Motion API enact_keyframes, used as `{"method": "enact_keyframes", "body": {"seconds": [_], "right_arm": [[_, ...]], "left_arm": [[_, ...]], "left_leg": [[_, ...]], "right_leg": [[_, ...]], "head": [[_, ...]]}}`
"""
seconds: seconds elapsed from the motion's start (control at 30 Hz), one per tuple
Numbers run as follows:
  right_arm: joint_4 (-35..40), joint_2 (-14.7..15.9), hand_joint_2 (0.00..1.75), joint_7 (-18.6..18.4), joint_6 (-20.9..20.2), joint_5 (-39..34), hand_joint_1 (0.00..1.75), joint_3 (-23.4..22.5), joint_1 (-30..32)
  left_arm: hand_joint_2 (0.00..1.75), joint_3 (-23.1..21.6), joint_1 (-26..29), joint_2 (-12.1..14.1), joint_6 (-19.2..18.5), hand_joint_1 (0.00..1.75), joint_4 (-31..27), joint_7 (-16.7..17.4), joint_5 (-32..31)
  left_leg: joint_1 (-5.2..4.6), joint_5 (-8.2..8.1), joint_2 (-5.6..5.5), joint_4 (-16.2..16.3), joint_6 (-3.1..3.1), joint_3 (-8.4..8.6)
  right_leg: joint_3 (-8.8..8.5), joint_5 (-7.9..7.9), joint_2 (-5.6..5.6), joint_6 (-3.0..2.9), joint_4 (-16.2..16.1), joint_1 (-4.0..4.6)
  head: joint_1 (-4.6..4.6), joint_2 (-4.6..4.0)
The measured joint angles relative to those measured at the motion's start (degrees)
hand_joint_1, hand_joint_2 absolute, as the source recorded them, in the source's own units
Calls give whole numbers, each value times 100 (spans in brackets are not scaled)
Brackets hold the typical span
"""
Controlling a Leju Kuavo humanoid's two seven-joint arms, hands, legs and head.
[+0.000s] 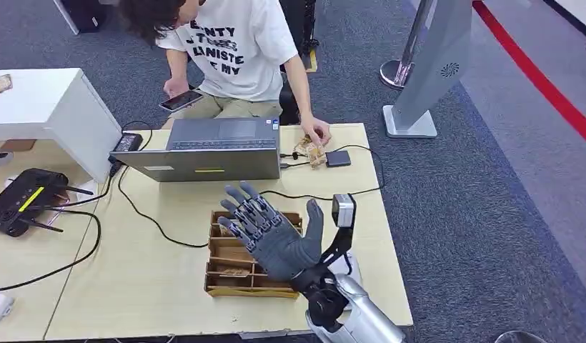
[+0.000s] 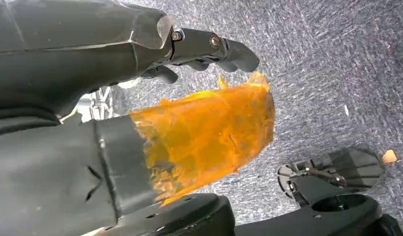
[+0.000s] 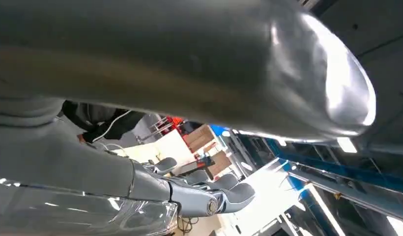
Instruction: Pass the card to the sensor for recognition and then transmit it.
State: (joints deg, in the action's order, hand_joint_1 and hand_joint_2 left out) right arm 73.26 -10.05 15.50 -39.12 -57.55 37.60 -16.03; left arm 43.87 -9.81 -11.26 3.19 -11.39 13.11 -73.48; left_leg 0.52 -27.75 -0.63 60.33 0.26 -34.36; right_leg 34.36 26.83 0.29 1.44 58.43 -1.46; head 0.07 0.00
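The right robot hand [image 1: 276,232], fingers spread and empty, hovers at lower centre over the brown compartmented cardboard tray [image 1: 229,270] holding cards, so whether a card awaits pickup or has returned cannot be told, while the small dark square sensor [image 1: 338,158] lies well apart toward upper centre on the pale wooden bench [image 1: 133,286], and the left robot hand [image 2: 209,49] hangs with fingers extended, its state unclear.

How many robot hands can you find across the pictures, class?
2. The right hand is raised, fingers spread, over the wooden tray on the table. The left hand hangs above the grey carpet, seen from its own wrist camera.
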Motion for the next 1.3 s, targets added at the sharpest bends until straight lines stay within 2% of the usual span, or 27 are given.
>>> {"method": "enact_keyframes", "body": {"seconds": [0.73,0.97,1.3], "right_arm": [[-68,-81,0,-103,-114,-33,0,-44,-4],[-87,-66,0,-94,-284,-120,0,-48,16],[-94,-70,0,-142,-236,-81,0,-50,-14]], "left_arm": [[0,-9,-19,13,-131,0,-2,-70,13],[0,-9,-21,-2,-129,0,-2,-72,2],[0,-9,-35,0,-127,0,-2,-109,-18]], "left_leg": [[1,1,0,0,0,0],[1,1,1,0,0,1],[1,1,0,0,0,1]], "right_leg": [[0,0,0,0,1,1],[0,0,1,0,1,1],[0,0,1,0,1,1]], "head": [[0,0],[0,0],[0,0]]}}
